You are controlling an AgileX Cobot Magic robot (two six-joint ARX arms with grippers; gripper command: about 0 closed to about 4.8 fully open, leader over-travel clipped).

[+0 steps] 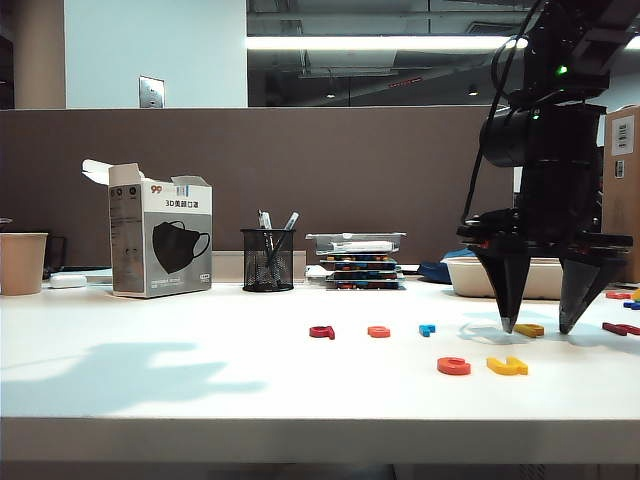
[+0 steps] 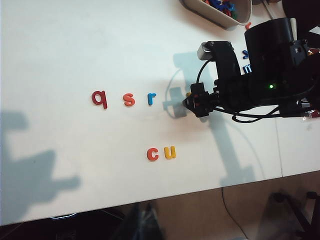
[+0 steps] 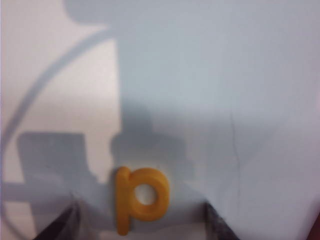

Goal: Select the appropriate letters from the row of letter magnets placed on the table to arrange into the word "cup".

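Right pincer (image 1: 537,327) spread wide, tips down at table (image 1: 200,390), straddling yellow "p" (image 3: 140,198), apparently untouched. Left pincer unseen; opening impossible to tell.

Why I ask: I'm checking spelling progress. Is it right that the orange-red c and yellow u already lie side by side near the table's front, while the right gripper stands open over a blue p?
Not quite: the p is yellow, not blue, as the right wrist view shows. The rest holds: c and u lie side by side, and the right gripper stands open over the p.
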